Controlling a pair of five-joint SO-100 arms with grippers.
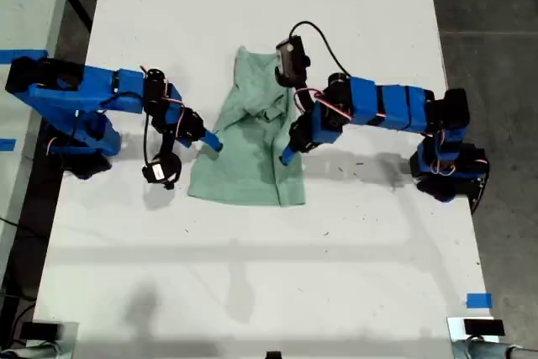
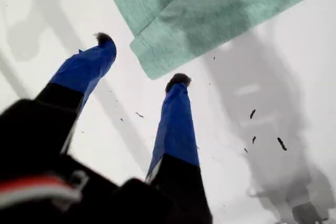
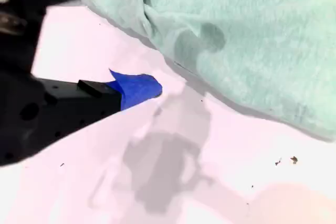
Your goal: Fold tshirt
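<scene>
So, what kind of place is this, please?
Probably a robotics lab or workshop: a long white table on a bare grey floor, blue tape markers on the tabletop, and two blue arms working on the tshirt.

Soft matt mint cloth of the tshirt (image 1: pixel 252 145), smooth white table (image 1: pixel 252 275), blue matt plastic of my first gripper (image 2: pixel 142 61) and my second gripper (image 3: pixel 152 30)

A white table (image 1: pixel 252 275) stands on grey concrete floor (image 1: pixel 492 6).
</scene>
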